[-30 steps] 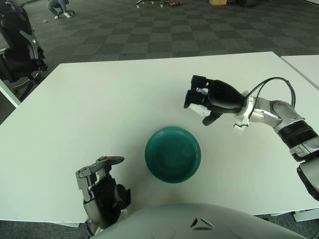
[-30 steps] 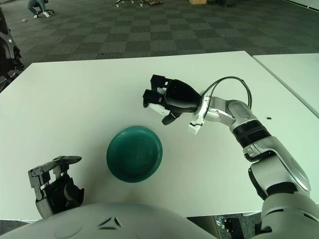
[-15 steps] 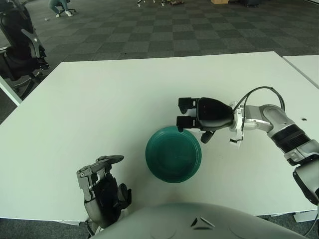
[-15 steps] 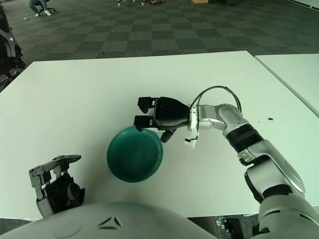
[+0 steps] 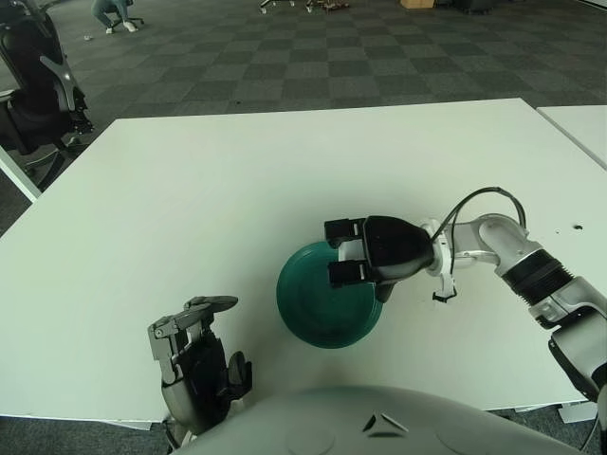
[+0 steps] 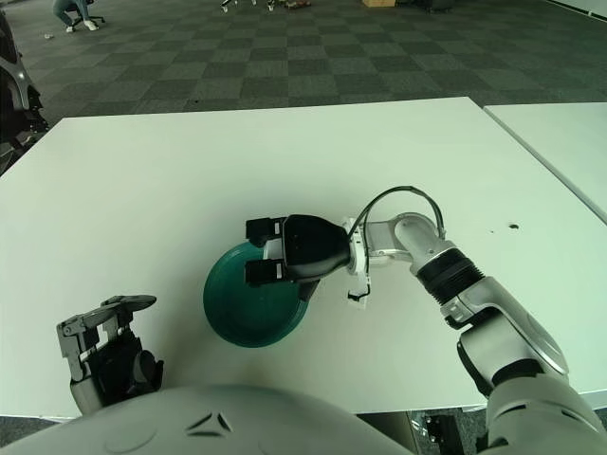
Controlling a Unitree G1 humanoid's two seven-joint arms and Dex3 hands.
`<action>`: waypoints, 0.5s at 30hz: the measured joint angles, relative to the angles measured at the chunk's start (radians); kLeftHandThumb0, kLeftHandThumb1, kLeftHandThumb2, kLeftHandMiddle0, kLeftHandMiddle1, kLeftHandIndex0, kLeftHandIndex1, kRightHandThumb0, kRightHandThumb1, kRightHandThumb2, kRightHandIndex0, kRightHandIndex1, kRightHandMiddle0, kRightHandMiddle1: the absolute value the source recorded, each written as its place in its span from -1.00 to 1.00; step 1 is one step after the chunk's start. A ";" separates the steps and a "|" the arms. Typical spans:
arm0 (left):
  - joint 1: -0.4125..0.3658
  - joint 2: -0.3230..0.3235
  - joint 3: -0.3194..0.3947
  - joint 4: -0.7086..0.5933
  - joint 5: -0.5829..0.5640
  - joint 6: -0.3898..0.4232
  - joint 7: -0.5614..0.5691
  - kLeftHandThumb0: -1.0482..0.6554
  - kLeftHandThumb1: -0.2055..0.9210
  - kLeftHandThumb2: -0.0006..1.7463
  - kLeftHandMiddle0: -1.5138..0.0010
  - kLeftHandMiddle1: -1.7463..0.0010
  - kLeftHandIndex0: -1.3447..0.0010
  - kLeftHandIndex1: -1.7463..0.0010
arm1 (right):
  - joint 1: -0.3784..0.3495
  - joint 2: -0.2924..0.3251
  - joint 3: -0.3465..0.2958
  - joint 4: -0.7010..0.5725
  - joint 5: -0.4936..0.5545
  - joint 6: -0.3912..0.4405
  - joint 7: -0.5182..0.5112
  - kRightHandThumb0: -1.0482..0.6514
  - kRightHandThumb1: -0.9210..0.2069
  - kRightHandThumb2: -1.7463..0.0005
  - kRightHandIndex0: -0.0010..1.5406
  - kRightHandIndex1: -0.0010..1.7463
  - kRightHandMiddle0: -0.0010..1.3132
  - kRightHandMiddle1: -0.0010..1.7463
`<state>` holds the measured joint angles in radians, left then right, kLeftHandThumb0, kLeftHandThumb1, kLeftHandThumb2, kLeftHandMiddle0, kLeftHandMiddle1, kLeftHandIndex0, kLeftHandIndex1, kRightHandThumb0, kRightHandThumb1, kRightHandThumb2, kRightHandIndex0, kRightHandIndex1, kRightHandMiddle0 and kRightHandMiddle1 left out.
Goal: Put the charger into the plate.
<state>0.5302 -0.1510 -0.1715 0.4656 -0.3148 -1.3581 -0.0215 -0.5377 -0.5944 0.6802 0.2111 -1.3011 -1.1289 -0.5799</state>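
A dark green plate (image 5: 302,313) lies on the white table (image 5: 190,190), near its front edge. My right hand (image 5: 345,252) reaches in from the right and hovers over the plate's far right part. Its fingers are curled around a small white charger (image 5: 355,251), which is mostly hidden by them. It also shows in the right eye view (image 6: 267,250). My left hand (image 5: 194,353) rests idle at the table's front left, fingers relaxed and empty.
A black cable (image 5: 474,204) loops over my right wrist. A second white table (image 5: 579,118) stands at the far right. A black office chair (image 5: 38,90) stands off the table's far left corner. The table's front edge runs just below the plate.
My right hand has carried the charger from behind and right of the plate leftward and toward me. It is now over the plate. The left hand has not moved.
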 measured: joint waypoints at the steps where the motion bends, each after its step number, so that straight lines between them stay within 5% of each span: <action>1: 0.000 0.000 0.000 0.000 0.000 0.000 0.000 -0.66 1.00 -0.38 0.71 -0.94 0.82 -0.84 | 0.006 0.013 0.015 0.001 -0.023 0.019 -0.021 -0.14 -0.35 -0.13 0.31 1.00 -0.35 0.96; 7: -0.001 0.000 0.000 0.000 0.000 -0.002 -0.001 -0.70 1.00 -0.24 0.74 -0.95 0.84 -0.82 | 0.018 0.073 0.087 0.016 -0.100 0.064 -0.119 -0.23 -0.37 -0.13 0.46 1.00 -0.34 0.98; 15: -0.001 -0.001 0.000 0.000 0.004 -0.002 0.013 -0.68 1.00 -0.34 0.83 -0.88 0.95 -0.77 | 0.005 0.110 0.120 0.062 -0.106 0.090 -0.156 -0.25 -0.33 -0.17 0.47 1.00 -0.33 1.00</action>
<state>0.5290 -0.1521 -0.1718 0.4658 -0.3111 -1.3600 -0.0083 -0.5323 -0.4844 0.8002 0.2733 -1.4076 -1.0385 -0.7359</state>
